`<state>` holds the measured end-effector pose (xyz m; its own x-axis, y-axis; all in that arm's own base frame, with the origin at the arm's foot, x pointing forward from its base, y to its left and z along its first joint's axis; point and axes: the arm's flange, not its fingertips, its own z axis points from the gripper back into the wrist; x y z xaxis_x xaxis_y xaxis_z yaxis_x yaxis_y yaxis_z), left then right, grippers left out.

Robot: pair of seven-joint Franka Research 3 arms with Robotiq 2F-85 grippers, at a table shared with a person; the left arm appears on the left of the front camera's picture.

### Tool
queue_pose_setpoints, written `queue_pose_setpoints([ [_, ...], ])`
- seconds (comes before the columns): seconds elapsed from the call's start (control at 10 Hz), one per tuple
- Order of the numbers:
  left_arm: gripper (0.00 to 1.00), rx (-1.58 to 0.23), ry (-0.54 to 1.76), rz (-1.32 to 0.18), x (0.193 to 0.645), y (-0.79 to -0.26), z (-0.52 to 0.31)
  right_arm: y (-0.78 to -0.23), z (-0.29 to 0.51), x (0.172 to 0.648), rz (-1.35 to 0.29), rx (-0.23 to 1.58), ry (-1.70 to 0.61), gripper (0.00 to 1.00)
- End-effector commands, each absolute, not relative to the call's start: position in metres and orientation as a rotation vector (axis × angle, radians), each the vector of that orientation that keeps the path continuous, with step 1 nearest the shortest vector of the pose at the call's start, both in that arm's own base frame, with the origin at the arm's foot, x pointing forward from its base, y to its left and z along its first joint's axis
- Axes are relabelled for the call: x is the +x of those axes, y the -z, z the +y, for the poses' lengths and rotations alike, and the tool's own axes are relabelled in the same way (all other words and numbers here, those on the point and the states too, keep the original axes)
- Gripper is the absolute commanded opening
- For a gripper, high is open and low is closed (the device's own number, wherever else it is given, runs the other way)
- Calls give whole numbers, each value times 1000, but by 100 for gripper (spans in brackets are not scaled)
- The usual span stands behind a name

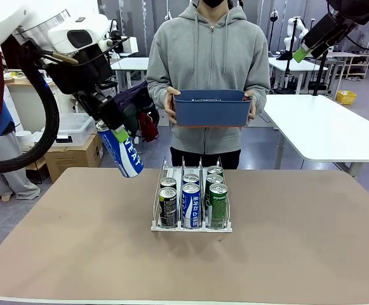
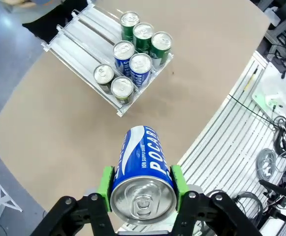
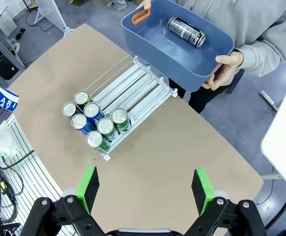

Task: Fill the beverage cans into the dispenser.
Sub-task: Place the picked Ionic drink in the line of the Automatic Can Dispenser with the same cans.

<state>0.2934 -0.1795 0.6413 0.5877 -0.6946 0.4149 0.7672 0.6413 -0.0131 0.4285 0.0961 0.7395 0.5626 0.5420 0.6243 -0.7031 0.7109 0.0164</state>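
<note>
Dispenser (image 1: 190, 229) sitting mid-table, holding 7 cans (image 1: 191, 204): 2 black, 2 blue-and-white, 3 green, bunched at the robot's end; far lane ends standing bare. Left gripper (image 1: 117, 132) clamping a blue-and-white can (image 1: 126, 155), tilted in the air left of the rack, not yet loaded. Right gripper (image 3: 145, 189) hanging high, jaws apart, carrying nothing. Person holding a blue bin (image 1: 212, 111) with 1 black can (image 3: 186, 31) lying inside; so 2 seemingly remaining. Cans: slim, smooth metal cylinders, silver tops; rack: thin clear plastic, white base.
</note>
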Motion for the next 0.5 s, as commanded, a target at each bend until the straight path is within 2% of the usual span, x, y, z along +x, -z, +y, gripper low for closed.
queue_pose_setpoints([
  [0.0, 57, -172, 842, -404, 296, -641, -180, -739, 95, 428, -635, 298, -757, 100],
  [0.3, 57, -194, 860, -392, 294, -640, -180, -739, 95, 428, -635, 298, -757, 100],
  [0.4, 57, -215, 802, -393, 282, -633, -189, -739, 95, 428, -635, 298, -757, 100],
])
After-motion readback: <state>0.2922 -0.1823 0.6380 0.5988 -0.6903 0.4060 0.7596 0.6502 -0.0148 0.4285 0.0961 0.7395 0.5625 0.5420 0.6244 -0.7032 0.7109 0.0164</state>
